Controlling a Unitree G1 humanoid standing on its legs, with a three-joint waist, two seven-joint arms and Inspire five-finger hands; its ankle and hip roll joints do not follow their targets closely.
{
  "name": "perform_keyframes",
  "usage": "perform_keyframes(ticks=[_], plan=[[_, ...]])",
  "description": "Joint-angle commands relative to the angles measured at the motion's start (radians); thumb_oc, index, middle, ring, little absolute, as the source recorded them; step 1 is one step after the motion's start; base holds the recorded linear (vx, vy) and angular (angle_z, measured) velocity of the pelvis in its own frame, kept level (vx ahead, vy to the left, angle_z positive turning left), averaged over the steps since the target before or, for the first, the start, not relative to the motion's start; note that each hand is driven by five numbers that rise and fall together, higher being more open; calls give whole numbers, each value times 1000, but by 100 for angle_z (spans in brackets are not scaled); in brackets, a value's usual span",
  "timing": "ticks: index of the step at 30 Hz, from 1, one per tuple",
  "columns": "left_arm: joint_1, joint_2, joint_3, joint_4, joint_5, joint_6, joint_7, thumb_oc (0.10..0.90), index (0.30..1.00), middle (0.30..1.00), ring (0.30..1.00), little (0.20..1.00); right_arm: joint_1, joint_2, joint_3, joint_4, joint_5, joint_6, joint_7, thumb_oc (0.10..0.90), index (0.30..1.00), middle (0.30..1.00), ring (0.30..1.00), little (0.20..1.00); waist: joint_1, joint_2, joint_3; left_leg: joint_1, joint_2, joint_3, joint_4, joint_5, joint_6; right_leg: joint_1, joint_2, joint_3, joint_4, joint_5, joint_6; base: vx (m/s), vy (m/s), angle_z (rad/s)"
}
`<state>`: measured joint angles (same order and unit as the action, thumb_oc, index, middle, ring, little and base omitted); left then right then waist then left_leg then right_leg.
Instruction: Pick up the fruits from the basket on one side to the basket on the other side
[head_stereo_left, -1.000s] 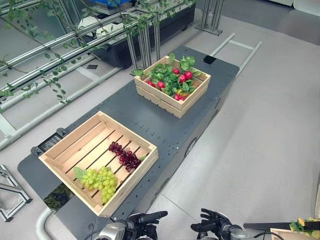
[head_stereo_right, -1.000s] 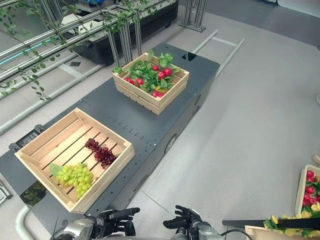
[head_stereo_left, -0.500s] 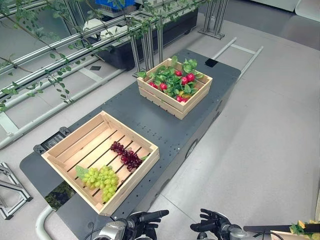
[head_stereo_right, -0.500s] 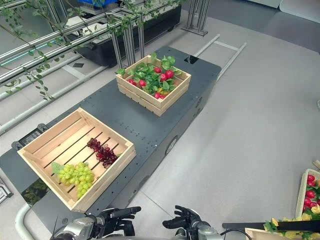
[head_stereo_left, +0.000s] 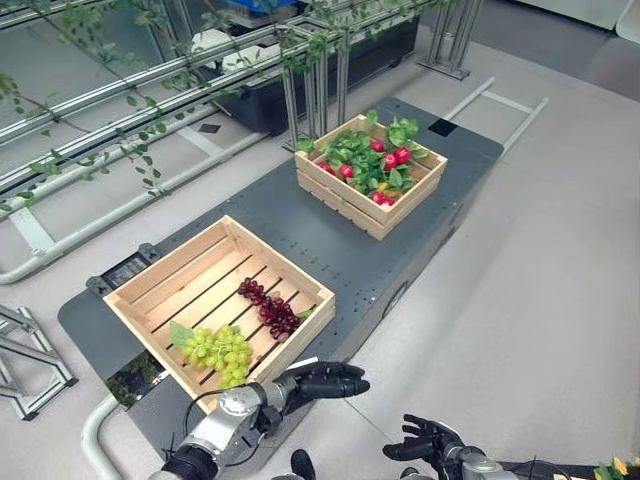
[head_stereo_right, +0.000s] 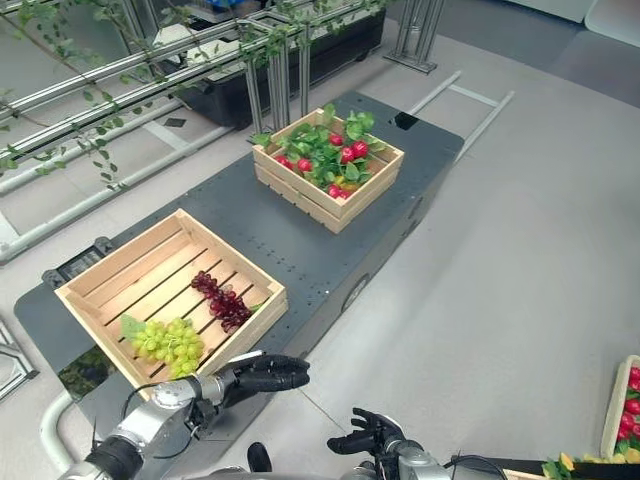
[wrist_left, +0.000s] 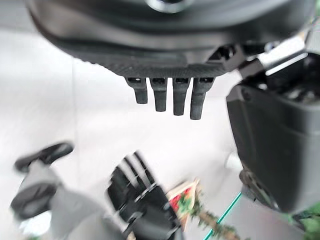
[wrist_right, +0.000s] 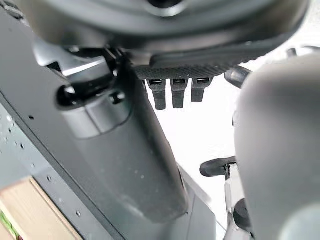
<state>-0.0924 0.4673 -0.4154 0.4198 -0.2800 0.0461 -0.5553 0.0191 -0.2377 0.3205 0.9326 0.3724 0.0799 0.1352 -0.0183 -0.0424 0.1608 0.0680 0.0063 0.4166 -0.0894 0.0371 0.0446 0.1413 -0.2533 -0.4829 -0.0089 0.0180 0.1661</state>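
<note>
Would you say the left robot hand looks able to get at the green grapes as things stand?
Probably yes. The left robot hand hovers open just off the near corner of the crate, and the green grapes lie uncovered by that corner, with nothing above them; the purple grapes sit further in.

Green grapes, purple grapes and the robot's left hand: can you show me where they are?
Bunch of green grapes (head_stereo_left: 218, 352), left eye view, middle of bunch.
Bunch of dark purple grapes (head_stereo_left: 270, 309), left eye view, middle of bunch.
Left hand (head_stereo_left: 322, 381), left eye view, on its fingers.

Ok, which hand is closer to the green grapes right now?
Left. The left hand hovers off the near crate's front corner, close to the green grapes; the right hand hangs lower, over the floor.
</note>
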Motion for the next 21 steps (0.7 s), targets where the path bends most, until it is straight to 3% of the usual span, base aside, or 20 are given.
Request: perform_keyframes(ticks=[1, 3, 5, 9, 11, 16, 21], plan=[[-60, -6, 46, -159, -152, -111, 0, 800, 900, 900, 900, 900, -18, -42, -43, -72, 156, -86, -65, 800, 900, 900, 900, 900, 48, 58, -33, 47, 7, -27, 2, -68, -66, -77, -12, 13, 29, 69, 41, 24, 234, 23], [-23, 16, 113, -272, -217, -157, 71, 800, 900, 900, 900, 900, 13, -32, -91, -248, 244, -133, -119, 800, 900, 900, 900, 900, 51, 56, -27, 50, -11, -32, 2, -82, -50, -90, -40, 12, 64, 96, 50, 12, 244, 12], [13, 12, 177, -329, -238, -203, 82, 800, 900, 900, 900, 900, 48, -13, -124, -407, 237, -170, -161, 800, 900, 900, 900, 900, 49, 55, -24, 47, -19, -33, 2, -88, -42, -102, -59, 12, 94, 109, 54, -12, 156, 22], [90, 9, 273, -417, -196, -331, 175, 800, 900, 900, 900, 900, 75, 3, -171, -605, 219, -345, -134, 800, 900, 900, 900, 900, 71, 45, -23, 36, -43, -66, 2, -104, -28, -132, -108, -5, 134, 164, 74, -5, 115, 10], [101, 6, 301, -442, -215, -369, 230, 800, 900, 900, 900, 900, 64, -5, -178, -670, 209, -384, -125, 800, 900, 900, 900, 900, 80, 41, -25, 37, -51, -86, 2, -108, -25, -137, -111, 5, 132, 171, 76, 22, 60, -5], [100, -10, 316, -451, -216, -445, 340, 800, 900, 900, 900, 900, 6, -9, -178, -792, 241, -434, -116, 800, 900, 900, 900, 900, 113, 31, -39, 35, -66, -132, 2, -121, -6, -124, -112, 8, 170, 160, 71, 36, 44, 18], [88, -23, 301, -437, -204, -469, 420, 800, 900, 900, 900, 900, -18, -32, -163, -886, 273, -438, -106, 800, 900, 900, 900, 900, 112, 28, -33, 21, -81, -242, 2, -106, 32, -198, -75, 125, 382, 113, 22, 23, 28, 46]])
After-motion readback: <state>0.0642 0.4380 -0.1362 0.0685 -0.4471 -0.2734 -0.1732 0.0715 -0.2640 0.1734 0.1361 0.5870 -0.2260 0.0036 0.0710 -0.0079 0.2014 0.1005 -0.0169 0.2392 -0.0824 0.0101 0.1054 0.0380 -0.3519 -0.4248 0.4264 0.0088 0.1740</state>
